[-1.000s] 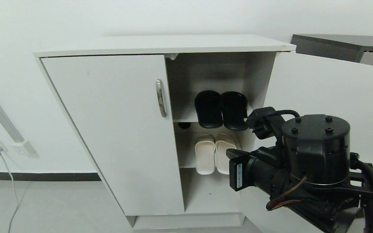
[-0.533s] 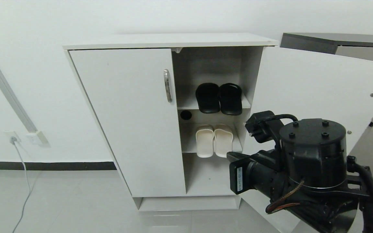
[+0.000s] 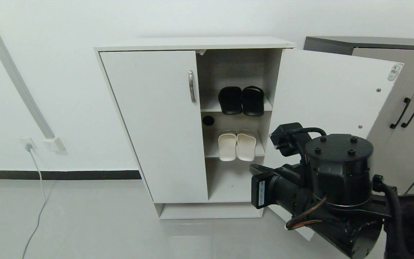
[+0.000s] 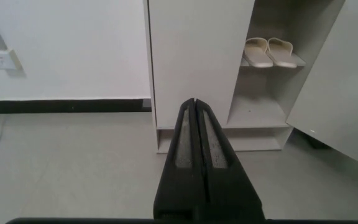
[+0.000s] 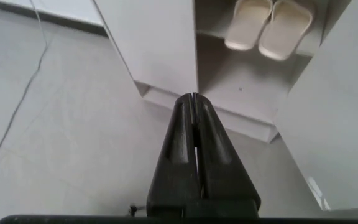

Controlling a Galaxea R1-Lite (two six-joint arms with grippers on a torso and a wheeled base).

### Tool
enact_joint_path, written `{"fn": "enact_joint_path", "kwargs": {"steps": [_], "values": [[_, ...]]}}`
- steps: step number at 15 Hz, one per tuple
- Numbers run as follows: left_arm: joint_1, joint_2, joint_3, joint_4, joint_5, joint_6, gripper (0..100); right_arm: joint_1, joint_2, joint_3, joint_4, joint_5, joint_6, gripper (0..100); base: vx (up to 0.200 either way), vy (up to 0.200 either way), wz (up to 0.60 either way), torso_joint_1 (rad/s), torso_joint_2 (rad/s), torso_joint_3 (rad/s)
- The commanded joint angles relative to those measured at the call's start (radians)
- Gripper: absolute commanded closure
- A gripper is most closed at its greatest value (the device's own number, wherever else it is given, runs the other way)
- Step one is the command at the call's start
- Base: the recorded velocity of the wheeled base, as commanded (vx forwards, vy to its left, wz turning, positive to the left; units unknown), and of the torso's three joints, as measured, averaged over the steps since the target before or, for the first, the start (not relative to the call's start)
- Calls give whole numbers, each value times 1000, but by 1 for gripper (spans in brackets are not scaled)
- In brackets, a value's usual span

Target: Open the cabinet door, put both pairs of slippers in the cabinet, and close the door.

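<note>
The white cabinet (image 3: pixel 192 43) stands against the wall, its left door (image 3: pixel 156 122) shut and its right door (image 3: pixel 322 93) swung wide open. A black pair of slippers (image 3: pixel 241 100) lies on the upper shelf. A white pair of slippers (image 3: pixel 236 145) (image 4: pixel 269 53) (image 5: pixel 266 28) lies on the shelf below. My right arm (image 3: pixel 332 180) is low in front of the open door. My left gripper (image 4: pixel 194 106) is shut and empty above the floor, facing the cabinet base. My right gripper (image 5: pixel 193 99) is also shut and empty, some way short of the open compartment.
A grey cabinet with black handles (image 3: pixel 406 111) stands just right of the open door. A wall socket with a hanging cable (image 3: pixel 27 145) is at the left, under a slanted wall conduit (image 3: pixel 13 72). Bare tiled floor (image 3: pixel 84 223) spreads before the cabinet.
The whole head view has shifted: the cabinet now looks smaller and farther off, so the camera has backed away. Slippers and doors stand as before.
</note>
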Motion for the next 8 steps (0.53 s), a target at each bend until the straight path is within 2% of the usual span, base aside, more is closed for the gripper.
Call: {"fn": "enact_joint_path", "kwargs": {"steps": [1, 3, 8], "values": [[0, 1, 0, 0, 0, -1, 100, -21, 27, 26, -22, 8, -5, 100, 0, 0, 0, 0, 0, 0], [0, 1, 0, 1, 0, -1, 100, -34, 24, 58, -33, 14, -59, 100, 0, 0, 0, 0, 0, 0], [0, 1, 0, 0, 0, -1, 100, -39, 29, 67, -33, 14, -60, 100, 0, 0, 0, 0, 0, 0]]}}
